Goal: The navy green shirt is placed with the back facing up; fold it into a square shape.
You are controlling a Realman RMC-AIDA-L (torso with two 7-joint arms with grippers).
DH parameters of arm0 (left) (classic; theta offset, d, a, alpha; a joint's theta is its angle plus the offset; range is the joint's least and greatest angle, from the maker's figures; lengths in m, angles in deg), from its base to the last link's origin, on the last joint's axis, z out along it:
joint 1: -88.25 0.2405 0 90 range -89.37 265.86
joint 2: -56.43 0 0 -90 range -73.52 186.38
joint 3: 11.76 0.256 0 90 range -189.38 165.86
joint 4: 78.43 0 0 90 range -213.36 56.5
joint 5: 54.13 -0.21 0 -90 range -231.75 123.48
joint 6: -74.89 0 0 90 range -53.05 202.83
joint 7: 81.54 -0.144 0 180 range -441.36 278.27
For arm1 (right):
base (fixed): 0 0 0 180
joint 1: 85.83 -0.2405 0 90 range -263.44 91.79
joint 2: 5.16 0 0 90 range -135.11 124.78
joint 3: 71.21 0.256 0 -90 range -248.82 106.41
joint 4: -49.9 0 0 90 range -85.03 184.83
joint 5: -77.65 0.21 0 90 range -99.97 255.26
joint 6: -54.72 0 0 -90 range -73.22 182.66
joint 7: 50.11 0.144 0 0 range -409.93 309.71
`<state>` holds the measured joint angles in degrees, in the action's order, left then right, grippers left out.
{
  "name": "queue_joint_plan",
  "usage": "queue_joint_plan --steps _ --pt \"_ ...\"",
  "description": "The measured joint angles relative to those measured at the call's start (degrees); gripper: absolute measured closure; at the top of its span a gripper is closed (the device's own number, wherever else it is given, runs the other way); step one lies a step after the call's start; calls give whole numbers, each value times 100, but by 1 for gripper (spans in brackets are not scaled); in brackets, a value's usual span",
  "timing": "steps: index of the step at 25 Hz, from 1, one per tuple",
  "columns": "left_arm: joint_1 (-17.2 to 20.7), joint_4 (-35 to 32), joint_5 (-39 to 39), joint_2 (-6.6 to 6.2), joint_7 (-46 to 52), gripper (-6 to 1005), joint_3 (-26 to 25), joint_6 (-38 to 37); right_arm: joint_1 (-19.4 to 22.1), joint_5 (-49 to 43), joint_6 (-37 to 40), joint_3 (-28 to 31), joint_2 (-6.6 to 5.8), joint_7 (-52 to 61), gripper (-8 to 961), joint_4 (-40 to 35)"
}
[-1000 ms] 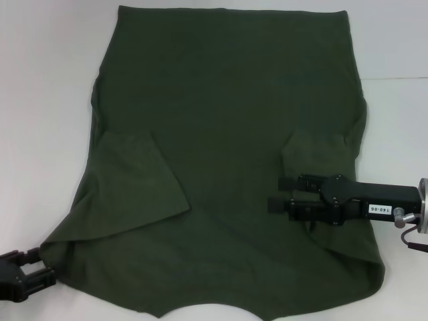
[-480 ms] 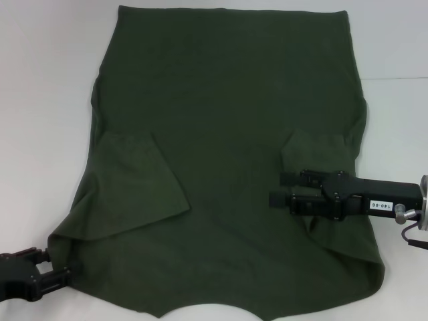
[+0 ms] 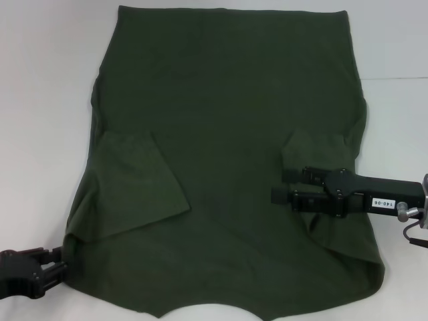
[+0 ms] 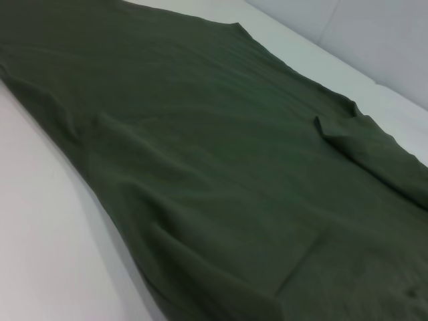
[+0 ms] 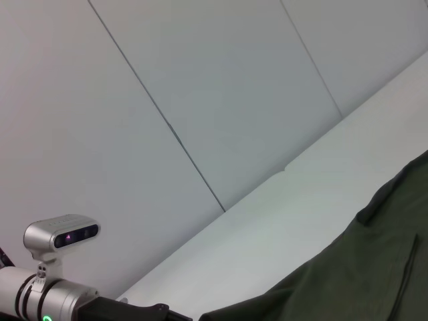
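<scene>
The navy green shirt [image 3: 227,160] lies spread flat on the white surface [image 3: 40,100], and it covers most of it. Both sleeves are folded inward onto the body. The cloth is a soft, matte knit with no print, with gentle wrinkles near the edges. I judge it light and limp: it will sag and slide when lifted, so it is better to take it at an edge or a corner, where the layers are thin, and to lift both sides together.

The left pincer [image 3: 59,270] is at the shirt's near left corner, touching the shoulder edge. Its fingers look set around the edge of the cloth, but I cannot tell if they already pinch it.

The right pincer [image 3: 279,186] is over the shirt's right side, just beside the folded right sleeve. Its two fingers stand apart, released, with nothing between them.
</scene>
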<state>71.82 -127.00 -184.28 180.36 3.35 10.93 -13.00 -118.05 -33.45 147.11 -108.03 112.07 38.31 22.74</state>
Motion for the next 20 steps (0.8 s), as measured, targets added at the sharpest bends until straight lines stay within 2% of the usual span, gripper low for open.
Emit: queue_joint_plan --steps 10,20 --pt "-55 -74 -2 0 90 890 -1 22 48 10 2 49 -21 8 160 -9" --pt "-88 -74 -2 0 99 991 -2 1 49 10 -9 61 -35 9 168 -9"
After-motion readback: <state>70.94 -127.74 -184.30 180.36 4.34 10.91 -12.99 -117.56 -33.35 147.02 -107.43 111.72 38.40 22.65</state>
